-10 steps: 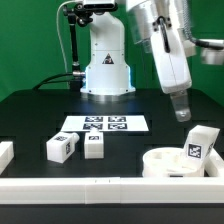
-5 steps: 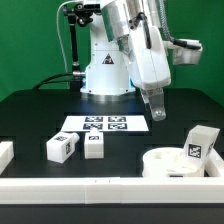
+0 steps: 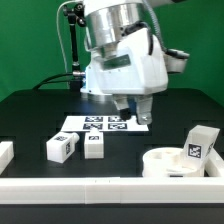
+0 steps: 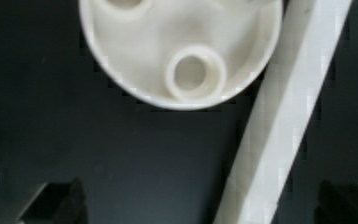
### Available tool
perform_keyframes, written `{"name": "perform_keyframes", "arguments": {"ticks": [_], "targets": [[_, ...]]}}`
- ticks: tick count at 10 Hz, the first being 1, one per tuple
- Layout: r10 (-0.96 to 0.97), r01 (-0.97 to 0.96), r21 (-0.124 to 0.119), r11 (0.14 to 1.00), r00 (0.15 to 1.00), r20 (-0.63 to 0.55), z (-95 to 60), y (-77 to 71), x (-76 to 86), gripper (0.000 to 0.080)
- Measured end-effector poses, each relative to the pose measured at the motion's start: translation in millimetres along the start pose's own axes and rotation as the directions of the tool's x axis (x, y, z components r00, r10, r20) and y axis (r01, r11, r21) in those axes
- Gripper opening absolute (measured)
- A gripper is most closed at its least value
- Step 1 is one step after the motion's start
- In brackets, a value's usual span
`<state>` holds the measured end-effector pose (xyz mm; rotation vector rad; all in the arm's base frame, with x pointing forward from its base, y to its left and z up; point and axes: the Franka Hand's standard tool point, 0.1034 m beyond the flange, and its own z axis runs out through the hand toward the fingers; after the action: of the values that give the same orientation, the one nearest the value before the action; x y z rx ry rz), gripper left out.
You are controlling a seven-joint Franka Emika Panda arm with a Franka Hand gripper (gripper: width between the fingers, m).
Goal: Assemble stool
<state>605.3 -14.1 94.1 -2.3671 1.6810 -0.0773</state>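
The gripper (image 3: 132,112) hangs open above the table (image 3: 30,115), near its middle, over the exterior view's right end of the marker board (image 3: 104,124). Its 2 fingers stand wide apart with nothing between them. In the wrist view the fingertips (image 4: 53,200) show at the picture's edge with dark table and the white rail between them.

The stool is in loose parts along the table's front edge. The round seat (image 3: 162,168) lies flat near the front corner on the exterior view's right, just behind the long white front rail (image 3: 90,186). The wrist view shows the seat (image 4: 158,45) with 2 round recesses in its face and the rail (image 4: 279,130) running just beside its rim. Whether the 2 touch cannot be told.

1 leg (image 3: 201,141) stands tilted at the seat's right side in the exterior view, its tag turned toward the front edge. Whether it rests on the seat or just beside it cannot be told.

2 more legs sit side by side between the marker board and the front rail, well apart from the seat. 1 leg (image 3: 62,147) is toward the exterior view's left and the other leg (image 3: 94,146) just beside it. Both show tags.

A white piece (image 3: 5,153) at the edge on the exterior view's left is cut off by the picture.
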Motion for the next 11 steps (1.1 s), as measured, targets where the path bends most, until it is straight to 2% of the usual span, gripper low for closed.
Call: {"name": "perform_keyframes", "arguments": {"ticks": [1,3,5,6,7,9,10,11], "targets": [[0.016,-0.016,0.003,1.0,1.0,-0.016,0.7,7.0,8.7,0.0649],[-0.006,0.006,0.003,1.0,1.0,-0.016,1.1,4.3,4.9,0.0649],[-0.138,0.138,-0.007,0.99,0.99,-0.023,2.0,5.4,6.6,0.0649],[-0.332,0.331,-0.041,0.943,0.942,-0.041,6.0,7.9,9.3,0.0649],[-0.506,0.502,-0.086,0.861,0.861,-0.04,8.4,10.6,12.6,0.0649],[-0.74,0.731,-0.15,0.666,0.672,-0.012,9.9,10.4,13.1,0.0649],[-0.797,0.785,-0.17,0.596,0.604,0.0,10.1,9.4,11.5,0.0649],[-0.834,0.823,-0.171,0.542,0.552,0.011,9.9,10.2,13.2,0.0649]]}}
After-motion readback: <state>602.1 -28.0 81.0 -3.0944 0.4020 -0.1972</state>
